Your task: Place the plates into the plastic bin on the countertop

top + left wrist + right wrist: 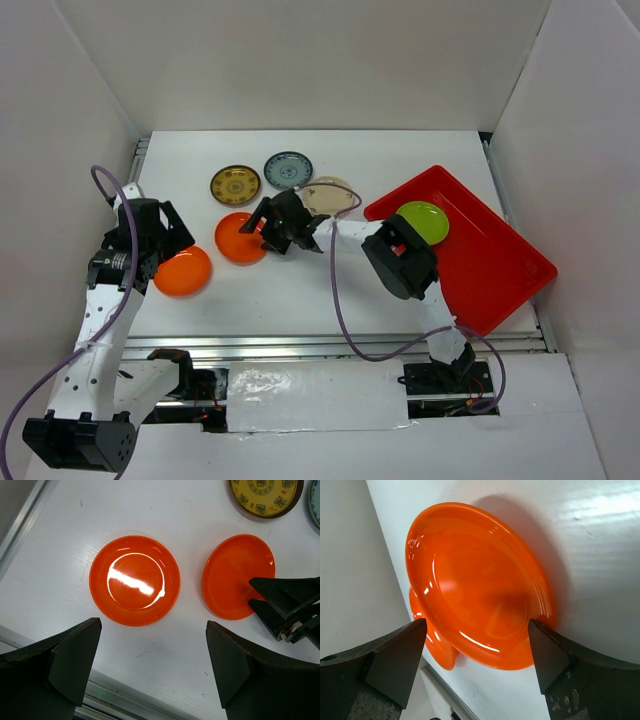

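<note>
Currently my left gripper (153, 625) hangs over the countertop (290, 290) at far left, fingers wide apart and holding nothing. The left orange plate (134, 580) lies flat just ahead of them. Next over, the second orange plate (239, 576) is tilted, one edge raised. My right gripper (477, 625) is at its rim, fingers apart, not clamped. Behind sit the yellow-brown patterned plate (235, 184), the blue-grey patterned plate (288, 170) and a beige plate (330, 195) partly hidden by my arm. Far right, the lime green plate (423, 221) sits inside the red bin (490, 260).
</note>
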You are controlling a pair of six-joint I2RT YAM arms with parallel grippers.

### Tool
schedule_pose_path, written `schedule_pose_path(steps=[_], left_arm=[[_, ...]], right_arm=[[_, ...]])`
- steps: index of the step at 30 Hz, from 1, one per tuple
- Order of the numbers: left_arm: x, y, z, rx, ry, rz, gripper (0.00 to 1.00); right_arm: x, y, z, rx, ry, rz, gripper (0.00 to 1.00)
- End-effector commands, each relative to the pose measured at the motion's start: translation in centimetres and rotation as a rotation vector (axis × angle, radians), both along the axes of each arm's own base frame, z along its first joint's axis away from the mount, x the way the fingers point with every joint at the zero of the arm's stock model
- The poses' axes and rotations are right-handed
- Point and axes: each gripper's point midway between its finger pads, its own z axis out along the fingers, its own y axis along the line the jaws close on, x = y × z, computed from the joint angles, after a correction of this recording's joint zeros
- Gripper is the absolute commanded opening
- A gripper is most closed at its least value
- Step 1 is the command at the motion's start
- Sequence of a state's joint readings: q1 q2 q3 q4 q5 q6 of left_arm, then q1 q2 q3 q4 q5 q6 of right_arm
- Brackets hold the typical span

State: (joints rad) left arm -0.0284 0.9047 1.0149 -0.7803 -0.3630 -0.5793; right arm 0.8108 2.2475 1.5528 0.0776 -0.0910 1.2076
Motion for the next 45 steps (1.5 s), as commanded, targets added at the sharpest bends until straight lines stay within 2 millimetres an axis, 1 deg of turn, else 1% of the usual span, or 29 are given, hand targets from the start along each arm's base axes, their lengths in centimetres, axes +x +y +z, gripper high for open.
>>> schedule_pose_path(steps=[1,5,6,9,12,15,16,18,20,21,22,23,24,25,26,30,32,33,34,35,36,37,39,40,41,42,43,44,45], left_arm=[[0.8,-0.3,2.0,-0.007,-0.070,-0.025,0.99],[1.0,-0.7,1.8,-0.015,-0.065,-0.046,0.99],[1.1,-0.8,1.7,-0.014,-0.063,-0.053,0.99],[1.2,-0.9,1.6,-0.019,-0.062,-0.065,0.99],[1.2,-1.0,1.5,-0.020,-0.058,-0.068,0.99],[1.3,-1.2,1.5,-0.025,-0.059,-0.078,0.99],[1.3,-1.2,1.4,-0.025,-0.054,-0.078,0.99],[1.4,-1.2,1.5,-0.024,-0.057,-0.082,0.99],[1.4,-1.3,1.4,-0.026,-0.057,-0.085,0.99],[1.3,-1.2,1.5,-0.023,-0.059,-0.085,0.99],[1.3,-1.2,1.5,-0.022,-0.059,-0.084,0.99],[1.2,-1.1,1.4,-0.019,-0.058,-0.077,0.99],[1.2,-1.1,1.4,-0.019,-0.058,-0.076,0.99],[1.2,-1.0,1.5,-0.017,-0.061,-0.076,0.99],[1.3,-1.0,1.4,-0.017,-0.058,-0.074,0.99],[1.3,-1.1,1.3,-0.018,-0.052,-0.075,0.99],[1.3,-1.1,1.3,-0.019,-0.051,-0.076,0.99],[1.3,-1.1,1.2,-0.020,-0.050,-0.080,0.99],[1.3,-1.1,1.3,-0.020,-0.055,-0.080,0.99],[1.3,-1.2,1.3,-0.020,-0.056,-0.083,0.99],[1.3,-1.2,1.3,-0.021,-0.055,-0.081,0.99],[1.3,-1.1,1.3,-0.020,-0.056,-0.082,0.99],[1.4,-1.3,1.4,-0.024,-0.059,-0.089,0.99],[1.4,-1.3,1.4,-0.024,-0.059,-0.089,0.99],[1.4,-1.4,1.3,-0.026,-0.058,-0.095,0.99],[1.5,-1.4,1.3,-0.027,-0.055,-0.096,0.99],[1.5,-1.5,1.3,-0.028,-0.055,-0.099,0.99],[1.5,-1.4,1.2,-0.028,-0.052,-0.098,0.99],[1.5,-1.5,1.2,-0.027,-0.051,-0.100,0.99]], right_arm=[[-0.2,-1.7,2.5,-0.012,-0.060,-0.027,0.90],[-0.4,-2.4,5.3,0.010,-0.130,-0.004,0.92],[-0.6,-2.6,6.3,0.028,-0.155,0.004,0.93],[-0.9,-4.0,7.1,0.064,-0.169,0.031,0.93],[-1.1,-6.3,6.6,0.026,-0.155,0.011,0.94],[-1.6,-8.5,5.1,-0.054,-0.139,-0.021,0.95],[-1.7,-8.8,4.6,-0.074,-0.138,-0.019,0.95],[-2.0,-9.1,3.3,-0.078,-0.113,0.001,0.95],[-2.0,-8.5,2.7,-0.042,-0.111,0.038,0.92],[-2.0,-8.0,1.7,-0.038,-0.091,0.063,0.89],[-2.0,-7.5,1.4,-0.035,-0.089,0.079,0.87],[-1.9,-6.7,0.0,-0.039,-0.063,0.094,0.82],[-1.9,-6.7,0.0,-0.039,-0.063,0.094,0.82],[-1.5,-6.2,-0.5,-0.027,-0.063,0.096,0.79],[-1.5,-6.0,-0.7,-0.016,-0.051,0.098,0.72],[-0.6,-5.1,-1.3,-0.004,-0.047,0.091,0.58],[-0.2,-4.9,-1.2,0.001,-0.048,0.084,0.43],[-0.2,-4.8,-1.2,-0.002,-0.043,0.079,0.33],[0.1,-4.6,-0.9,0.004,-0.047,0.077,0.18],[0.1,-4.5,-0.8,0.007,-0.046,0.078,0.07],[0.3,-4.7,0.0,0.020,-0.062,0.068,0.00],[0.3,-4.7,0.5,0.030,-0.075,0.066,0.00],[0.4,-4.8,4.3,0.078,-0.150,0.070,0.00],[0.3,-5.6,5.2,0.086,-0.169,0.065,0.00],[0.5,-6.2,6.6,0.098,-0.194,0.057,0.00],[1.0,-8.3,9.7,0.110,-0.252,0.032,0.00],[0.6,-8.7,11.4,0.113,-0.280,0.039,0.00],[2.1,-11.3,12.2,0.080,-0.295,-0.016,0.00],[1.6,-13.5,13.7,0.055,-0.266,-0.044,0.00]])
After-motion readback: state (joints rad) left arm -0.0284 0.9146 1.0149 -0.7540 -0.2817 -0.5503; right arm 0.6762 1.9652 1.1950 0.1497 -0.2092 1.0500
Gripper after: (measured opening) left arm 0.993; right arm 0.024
